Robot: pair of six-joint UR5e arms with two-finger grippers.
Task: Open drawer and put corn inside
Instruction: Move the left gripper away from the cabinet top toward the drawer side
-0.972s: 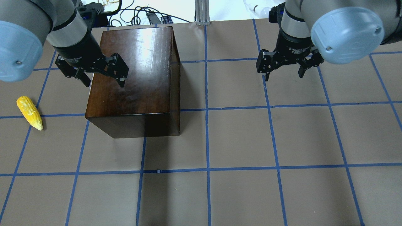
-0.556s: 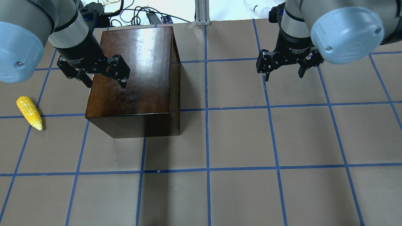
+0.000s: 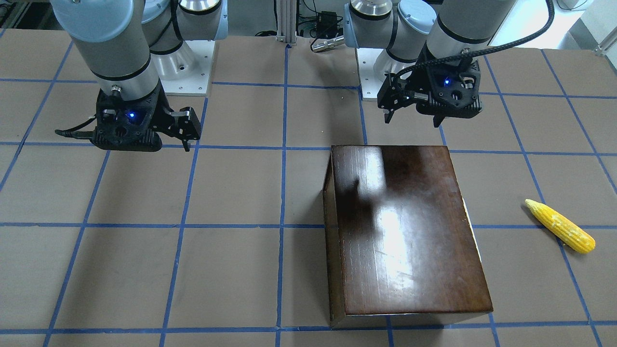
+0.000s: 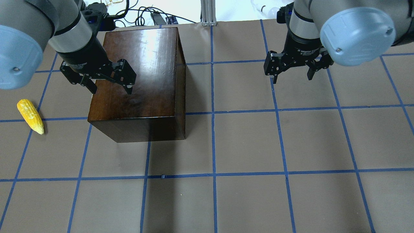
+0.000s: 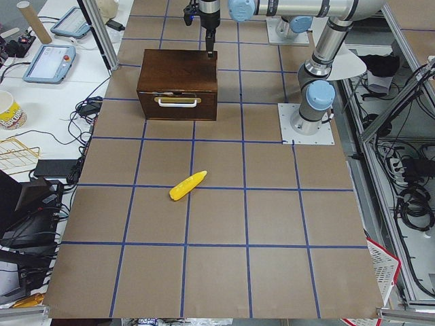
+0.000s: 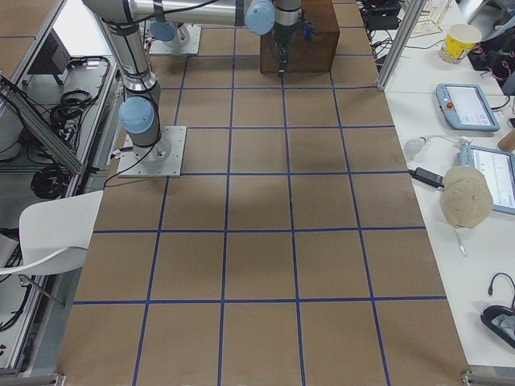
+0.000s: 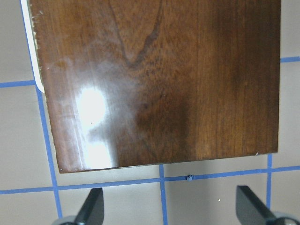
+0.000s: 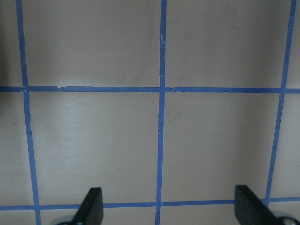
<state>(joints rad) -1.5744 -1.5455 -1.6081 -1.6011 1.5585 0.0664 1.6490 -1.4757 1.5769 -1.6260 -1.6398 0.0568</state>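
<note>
The glossy dark-brown box [image 4: 142,74] stands on the table's left half. Its drawer [image 5: 178,112] is closed; the dark front panel with a pale handle faces the robot's left and shows only in the exterior left view. The yellow corn [image 4: 30,116] lies on the table to the left of the box, apart from it, and also shows in the front view [image 3: 559,226]. My left gripper [image 4: 111,89] is open and empty, hovering above the box top near its left edge. My right gripper [image 4: 292,77] is open and empty above bare table on the right.
The table is covered in brown paper with a blue tape grid. A metal post [image 4: 208,13] and cables lie beyond the far edge. Side benches hold tablets [image 6: 467,104] and a cup [image 6: 460,42].
My left gripper has shifted slightly right and toward the near edge over the box top, still open. The right arm, the box and the corn have not moved.
</note>
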